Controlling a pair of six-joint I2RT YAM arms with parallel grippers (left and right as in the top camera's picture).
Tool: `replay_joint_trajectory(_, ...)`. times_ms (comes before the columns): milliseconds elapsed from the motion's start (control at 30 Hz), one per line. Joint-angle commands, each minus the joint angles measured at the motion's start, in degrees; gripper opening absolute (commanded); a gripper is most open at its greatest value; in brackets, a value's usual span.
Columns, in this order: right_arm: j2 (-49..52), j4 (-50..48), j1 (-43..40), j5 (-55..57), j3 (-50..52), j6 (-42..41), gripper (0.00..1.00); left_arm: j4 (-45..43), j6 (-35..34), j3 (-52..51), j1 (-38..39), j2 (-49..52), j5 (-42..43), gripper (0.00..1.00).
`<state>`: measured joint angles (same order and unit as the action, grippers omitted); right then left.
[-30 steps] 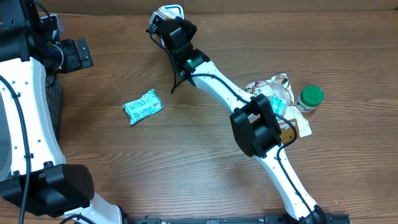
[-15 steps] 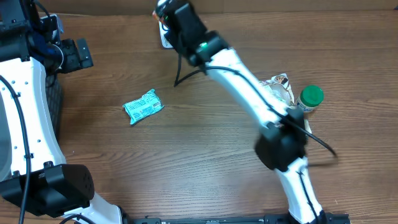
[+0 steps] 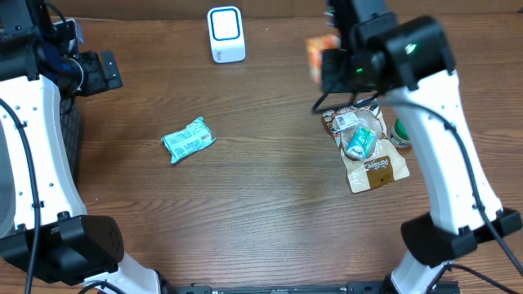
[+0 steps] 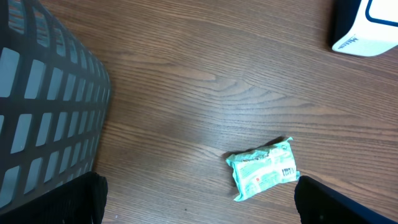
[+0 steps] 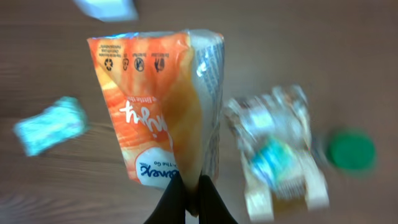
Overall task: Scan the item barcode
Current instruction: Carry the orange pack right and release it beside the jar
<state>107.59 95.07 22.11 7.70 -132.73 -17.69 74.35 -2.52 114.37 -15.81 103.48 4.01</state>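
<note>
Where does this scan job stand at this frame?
Done, apparently: the orange packet was at the scanner a second ago and is now well right of it. In hand: the right gripper is shut on that packet, near the pile of packets. Left: setting it down; the teal packet lies untouched.

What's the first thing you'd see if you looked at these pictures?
The bright orange packet stands out most, pinched at one end by the right arm's jaws and held up over the far part of the table. After that comes a small teal packet lying by itself mid-table, and a white scanner standing at the far edge.
</note>
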Motion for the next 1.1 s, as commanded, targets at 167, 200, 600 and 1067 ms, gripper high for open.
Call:
replay_joint_trajectory(167, 1.73, 1.84, -11.69, -1.86, 10.62, -6.36, 0.04, -0.02, 1.27, 0.11, -0.2, 0.68, -0.15, 1.0)
replay_joint_trajectory(200, 1.73, 1.44, -12.66, -1.88, 12.81, -6.36, 0.04, 0.0, 1.27, 0.11, -0.2, 0.68, -0.15, 1.0)
replay_joint_trajectory(600, 1.73, -10.54, -18.32, -1.14, 33.46, -4.59, 0.04, 0.0, 1.27, 0.11, -0.2, 0.68, -0.15, 1.0)
replay_joint_trajectory(1067, 1.84, -15.63, -21.9, -0.09, 39.04, -2.73, 0.16, -0.02, 1.27, 0.11, -0.2, 0.68, -0.15, 1.0)
